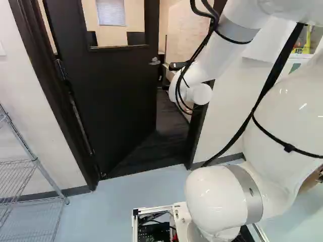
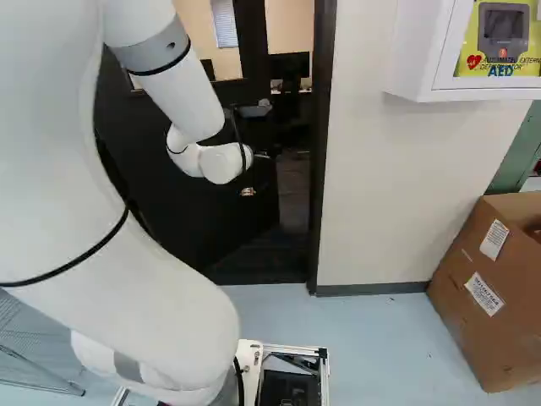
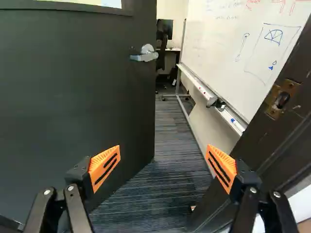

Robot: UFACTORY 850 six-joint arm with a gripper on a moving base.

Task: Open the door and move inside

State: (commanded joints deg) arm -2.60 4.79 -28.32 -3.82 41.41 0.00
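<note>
Beyond the arm's white wrist, the gripper (image 2: pixel 248 191) shows small and dark in the right base view, before the door. In the wrist view the gripper (image 3: pixel 164 167) is open, its orange pads wide apart with nothing between them. The black door (image 1: pixel 113 96) stands partly open, swung inward on its hinges at the left of the left base view. Its silver lever handle (image 3: pixel 145 54) is ahead of the gripper, untouched. Past the fingers, the doorway gap shows dark striped carpet (image 3: pixel 170 145); the frame post (image 3: pixel 265 128) with its brass strike plate (image 3: pixel 282 98) rises beside one finger.
Inside, a whiteboard (image 3: pixel 243 48) on a wheeled stand lines one side of the passage, with a chair and monitor farther in. A wire rack (image 1: pixel 35 164) stands left of the door. A wall-mounted AED cabinet (image 2: pixel 414 59) and a cardboard box (image 2: pixel 482 288) are to the right.
</note>
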